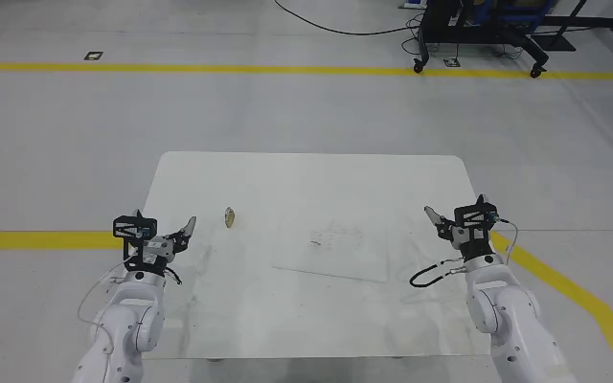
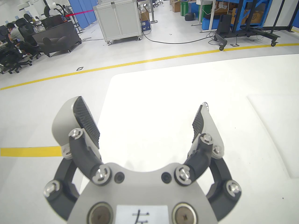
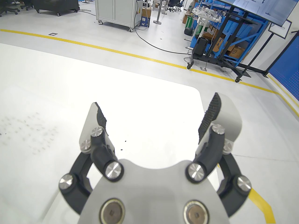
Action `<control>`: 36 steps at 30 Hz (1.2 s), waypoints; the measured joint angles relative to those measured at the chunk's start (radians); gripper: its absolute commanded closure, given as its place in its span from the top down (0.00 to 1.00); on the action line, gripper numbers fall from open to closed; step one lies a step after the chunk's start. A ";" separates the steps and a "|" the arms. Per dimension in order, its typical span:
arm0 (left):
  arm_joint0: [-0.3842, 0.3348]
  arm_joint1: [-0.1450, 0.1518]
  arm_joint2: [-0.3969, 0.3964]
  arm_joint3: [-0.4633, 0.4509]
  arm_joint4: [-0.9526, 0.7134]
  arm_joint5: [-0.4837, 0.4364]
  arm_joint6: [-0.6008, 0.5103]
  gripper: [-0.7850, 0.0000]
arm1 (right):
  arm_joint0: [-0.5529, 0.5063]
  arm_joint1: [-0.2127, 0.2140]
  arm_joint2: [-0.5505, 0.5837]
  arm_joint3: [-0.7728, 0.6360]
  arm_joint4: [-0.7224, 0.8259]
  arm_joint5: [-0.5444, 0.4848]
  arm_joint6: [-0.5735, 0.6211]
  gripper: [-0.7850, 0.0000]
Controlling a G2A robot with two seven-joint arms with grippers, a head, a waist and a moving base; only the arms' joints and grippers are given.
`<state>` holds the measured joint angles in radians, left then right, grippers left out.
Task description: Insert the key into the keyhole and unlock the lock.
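A small brass-coloured object (image 1: 230, 217), too small to tell whether it is the lock or the key, lies on the white table (image 1: 316, 177) left of centre. My left gripper (image 1: 163, 231) hovers at the table's left edge, a little to the left of that object, open and holding nothing (image 2: 140, 106). A bit of metal (image 2: 205, 104) peeks out behind one of its fingertips. At the table's right edge my right gripper (image 1: 458, 213) is open too, with nothing between its fingers (image 3: 156, 101).
A thin white sheet (image 1: 335, 251) with faint pencil marks lies flat on the table's middle, also seen as the sheet (image 2: 273, 129). Yellow floor lines (image 1: 287, 68) run beyond the table. A black wheeled stand (image 1: 479, 38) is far off at the back right.
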<state>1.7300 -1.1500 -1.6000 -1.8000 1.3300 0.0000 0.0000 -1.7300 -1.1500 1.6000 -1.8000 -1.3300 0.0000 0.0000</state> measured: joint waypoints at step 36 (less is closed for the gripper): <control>0.000 0.000 0.000 0.000 0.000 0.000 0.000 1.00 | 0.244 -0.019 -0.345 0.106 -0.090 -0.387 0.198 1.00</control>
<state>1.7300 -1.1500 -1.6000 -1.8000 1.3300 0.0000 0.0000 -1.4856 -1.1694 1.2552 -1.6943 -1.4204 -0.3869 0.1981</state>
